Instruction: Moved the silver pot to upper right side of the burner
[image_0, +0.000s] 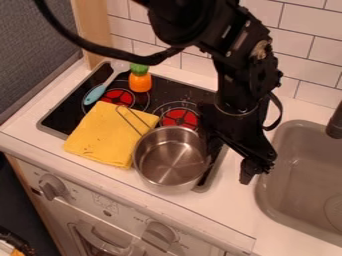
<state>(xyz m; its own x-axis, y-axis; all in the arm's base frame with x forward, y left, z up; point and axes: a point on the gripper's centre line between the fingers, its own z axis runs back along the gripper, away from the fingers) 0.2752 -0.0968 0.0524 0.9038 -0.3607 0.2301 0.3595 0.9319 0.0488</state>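
The silver pot sat upright at the near right part of the stove, its far rim just below the red right burner. Its near side reached across the stove's front edge toward the bench. The wire handle pointed up and left, over the yellow cloth. That cloth came right up beside the pot's left wall, leaving little room there, and its near corner ran past the stove's front edge too.

The gripper hung low just beside the pot's right wall, above the stove's right edge and the bench; its jaws were open. Past it, a strip of white bench ran between the stove and the sink, and more bench lay in front of the pot.

Beyond the cloth, the left burner showed, with the blue spoon to its left and the orange toy upright near the stove's back edge. Black stove top separated the toy from the right burner.
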